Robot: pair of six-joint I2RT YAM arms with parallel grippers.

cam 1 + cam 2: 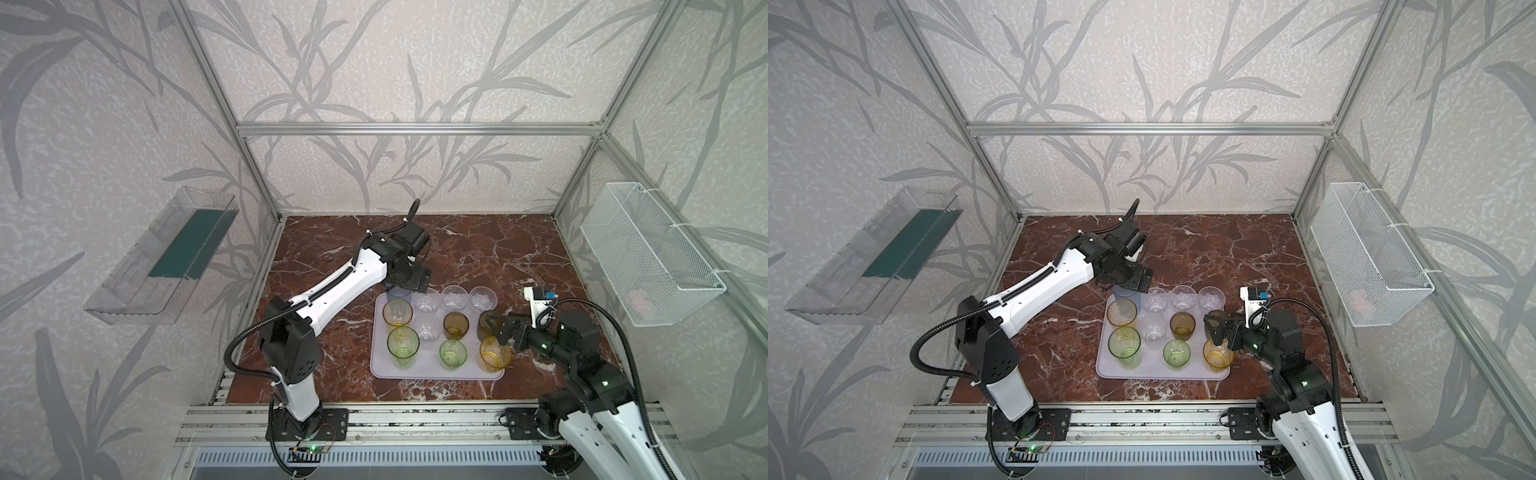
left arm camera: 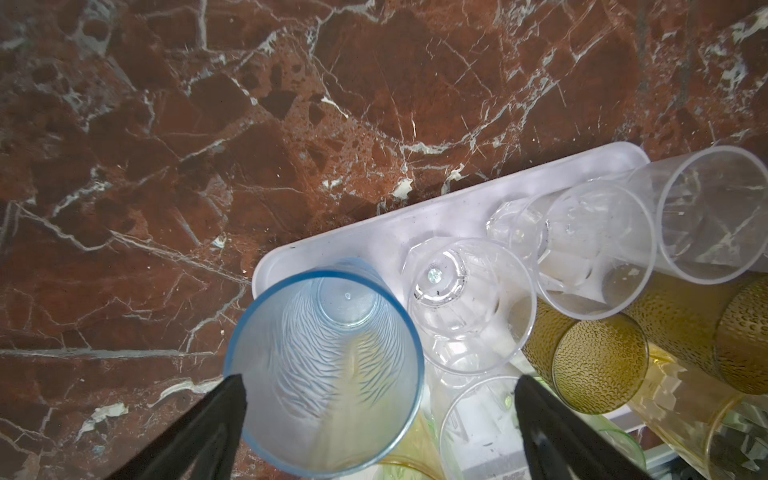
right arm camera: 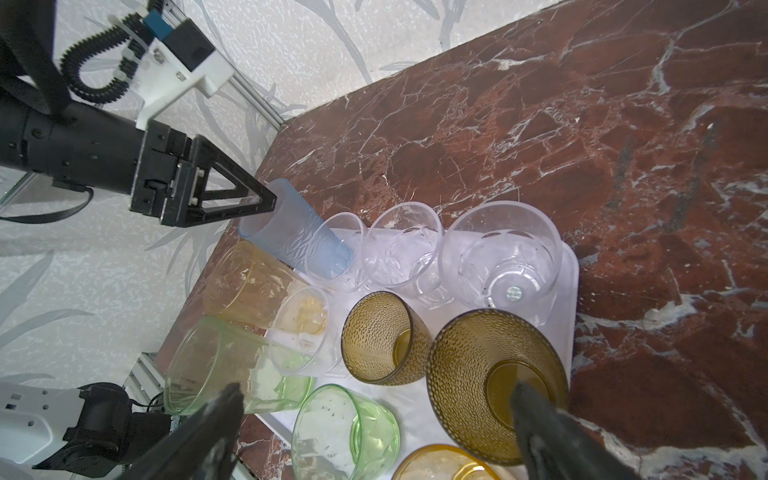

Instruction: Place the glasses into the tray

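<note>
Left wrist view: the left fingers (image 2: pixel 216 424) stand wide apart astride the tall frosted blue-grey tumbler (image 2: pixel 324 374), gripping nothing; it stands in a corner of the flat pale lilac tray (image 2: pixel 374 224), lower middle in both top views. Right fingers (image 3: pixel 552 436) gape empty over a dark olive tumbler (image 3: pixel 478 365).

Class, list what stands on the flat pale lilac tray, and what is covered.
On the tray stand eleven tumblers: four clear, two green, two amber, two olive-brown, one frosted blue tumbler. In both top views, the left end effector covers most of the blue one.
</note>
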